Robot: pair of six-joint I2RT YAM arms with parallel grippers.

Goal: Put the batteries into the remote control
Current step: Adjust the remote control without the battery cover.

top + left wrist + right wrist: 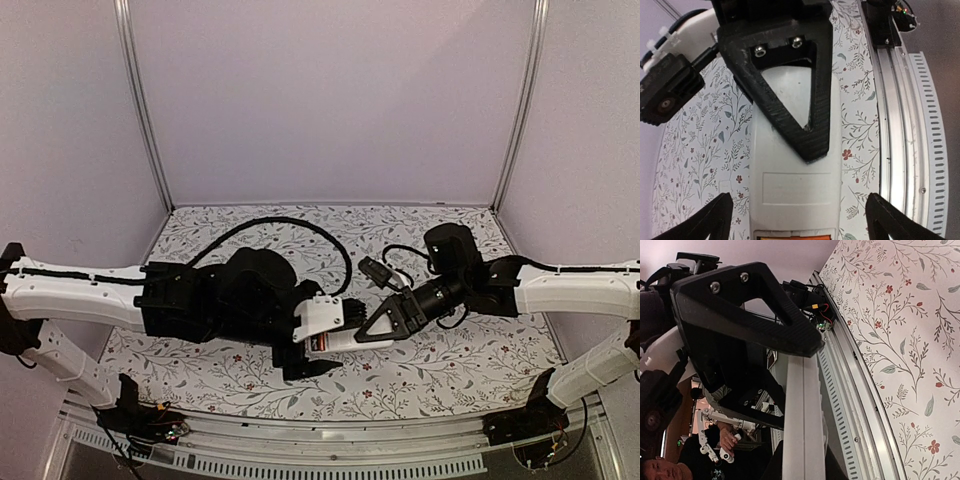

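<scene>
The remote control [335, 343] is held near the front middle of the floral mat, white back up. In the left wrist view its white back [795, 185] fills the middle, and an orange battery [795, 235] lies in the open compartment at the bottom edge. My right gripper [385, 322] is shut on the remote, one black finger [805, 125] lying across its back. The right wrist view shows the remote edge-on [802, 420] between my right gripper [800, 370] jaws. My left gripper [802, 220] is open, its fingertips [715, 220] apart on either side of the remote. The dark battery is hidden.
A small pale rectangular piece [725, 187] lies on the mat beside the remote. The metal front rail [900, 125] runs close alongside. A black cable [290, 225] loops at the back, and a small dark box [375, 270] sits behind the right gripper.
</scene>
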